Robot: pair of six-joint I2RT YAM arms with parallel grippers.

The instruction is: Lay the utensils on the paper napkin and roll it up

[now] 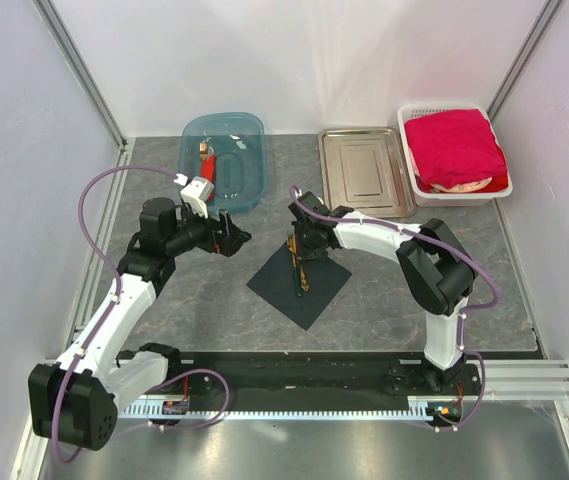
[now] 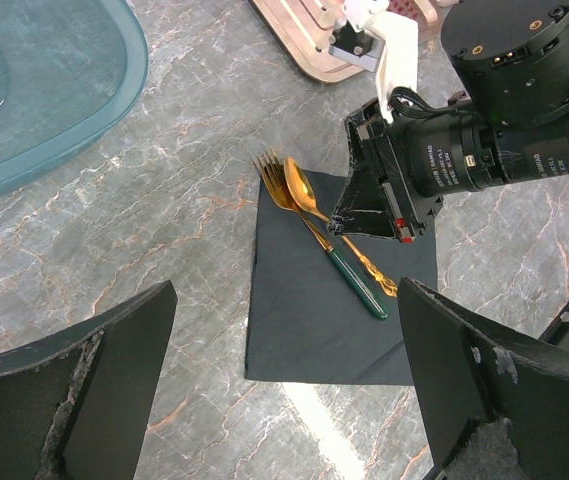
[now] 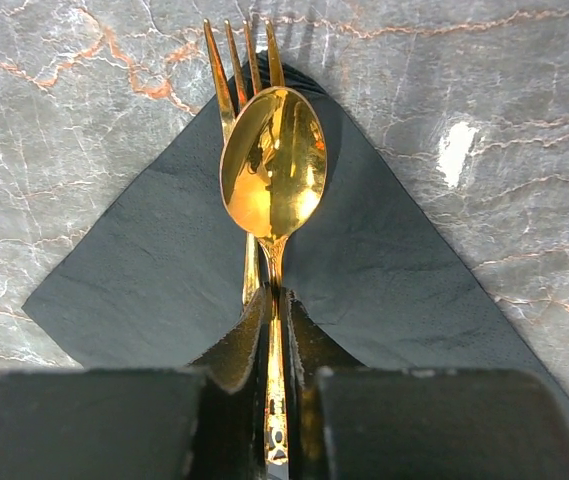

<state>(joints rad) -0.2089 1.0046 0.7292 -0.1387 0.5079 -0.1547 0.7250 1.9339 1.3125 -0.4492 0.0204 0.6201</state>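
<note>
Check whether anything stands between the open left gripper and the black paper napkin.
Nothing lies on the grey marble table between the left gripper and the black paper napkin. On the napkin itself, the right gripper is closed on the gold spoon, which lies over the gold fork, so rolling would meet that arm.

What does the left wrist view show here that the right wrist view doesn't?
Left wrist only: the blue tub, the dark green handle of the fork, most of the outline of the napkin, and the right tool seen from outside. Right wrist only: a close look at the bowl of the spoon lying over the fork tines, with that tool's fingers flanking the spoon's handle. Both: gold spoon and fork on the black napkin, on the marbled table.
</note>
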